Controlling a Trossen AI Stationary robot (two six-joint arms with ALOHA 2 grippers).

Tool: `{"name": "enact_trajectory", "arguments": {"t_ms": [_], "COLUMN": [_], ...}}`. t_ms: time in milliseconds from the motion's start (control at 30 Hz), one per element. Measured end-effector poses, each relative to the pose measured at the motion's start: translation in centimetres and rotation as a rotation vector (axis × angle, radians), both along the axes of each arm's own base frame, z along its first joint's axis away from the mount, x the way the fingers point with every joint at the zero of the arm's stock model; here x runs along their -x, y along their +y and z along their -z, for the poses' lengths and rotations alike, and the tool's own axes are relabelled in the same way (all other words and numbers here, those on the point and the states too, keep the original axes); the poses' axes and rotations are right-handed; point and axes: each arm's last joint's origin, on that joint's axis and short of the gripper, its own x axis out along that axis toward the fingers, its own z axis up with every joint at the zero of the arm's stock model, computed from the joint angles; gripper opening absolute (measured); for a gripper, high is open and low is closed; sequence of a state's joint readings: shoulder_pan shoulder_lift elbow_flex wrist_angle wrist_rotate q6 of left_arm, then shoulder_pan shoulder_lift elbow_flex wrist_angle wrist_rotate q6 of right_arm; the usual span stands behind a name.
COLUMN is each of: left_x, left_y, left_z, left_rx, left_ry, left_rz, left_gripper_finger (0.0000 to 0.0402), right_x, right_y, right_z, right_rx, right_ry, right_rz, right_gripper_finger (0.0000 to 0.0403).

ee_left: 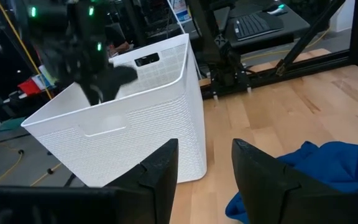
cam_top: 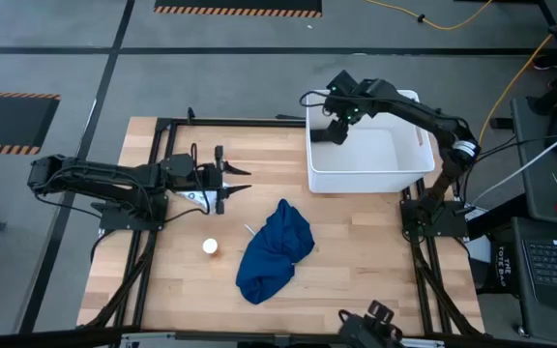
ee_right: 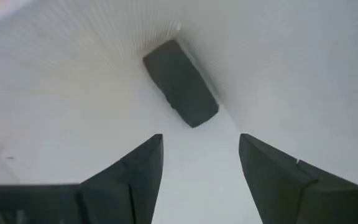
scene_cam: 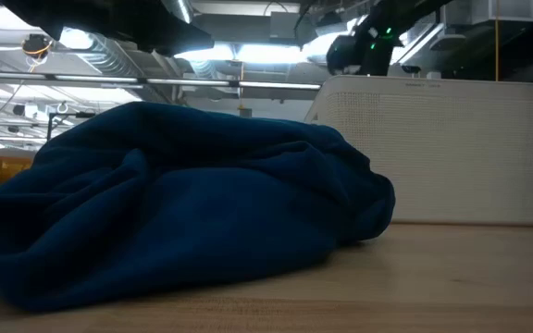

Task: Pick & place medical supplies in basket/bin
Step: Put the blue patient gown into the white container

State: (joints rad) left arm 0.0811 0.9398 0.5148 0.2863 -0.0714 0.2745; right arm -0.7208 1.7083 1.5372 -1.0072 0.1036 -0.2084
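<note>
The white tub (cam_top: 368, 176) stands at the table's far right. My right gripper (ee_right: 201, 149) hangs open over the tub's far left corner (cam_top: 337, 129), touching nothing. Below its fingers the small black cylinder (ee_right: 180, 91) lies on its side on the tub's floor, against the wall. The dark-blue cloth (cam_top: 275, 251) lies crumpled on the table's middle near part. The tiny white-orange round item (cam_top: 210, 247) sits on the wood to the cloth's left. My left gripper (cam_top: 238, 180) waits open at the table's left, pointing toward the tub (ee_left: 135, 118). A small white thing (cam_top: 194, 197), perhaps the packet, shows under its wrist.
Black frame rails (cam_top: 153, 242) run along the table's left and right sides. In the low view the cloth (scene_cam: 174, 203) fills the front, with the tub's wall (scene_cam: 433, 148) behind it. Bare wood lies between the cloth and the tub.
</note>
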Motion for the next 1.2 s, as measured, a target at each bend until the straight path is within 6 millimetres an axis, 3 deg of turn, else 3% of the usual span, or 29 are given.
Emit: {"name": "enact_trajectory", "arguments": {"t_ms": [233, 367, 667, 933, 1200], "left_x": [0.0, 0.0, 0.0, 0.0, 0.0], "left_y": [0.1, 0.1, 0.1, 0.1, 0.1], "left_z": [0.0, 0.0, 0.0, 0.0, 0.0], "left_rx": [-0.003, -0.003, -0.003, 0.087, 0.094], "left_ry": [0.000, 0.000, 0.000, -0.015, -0.017], "left_rz": [-0.025, -0.025, -0.025, -0.036, -0.037], "left_gripper_finger": [0.0143, 0.0144, 0.0143, 0.0143, 0.0143], "right_x": [2.6, 3.4, 3.9, 3.9, 2.6], "right_y": [3.2, 6.1, 13.7, 18.3, 22.5], "right_z": [-5.0, -6.2, -4.2, -3.1, -2.3], "right_rx": [0.097, 0.165, 0.268, 0.365, 0.360], "right_ry": [-0.164, -0.275, -0.401, -0.436, -0.415], "right_rz": [0.044, -0.010, -0.348, -0.570, -0.803], "right_gripper_finger": [0.0191, 0.0173, 0.0088, 0.0009, 0.0008]}}
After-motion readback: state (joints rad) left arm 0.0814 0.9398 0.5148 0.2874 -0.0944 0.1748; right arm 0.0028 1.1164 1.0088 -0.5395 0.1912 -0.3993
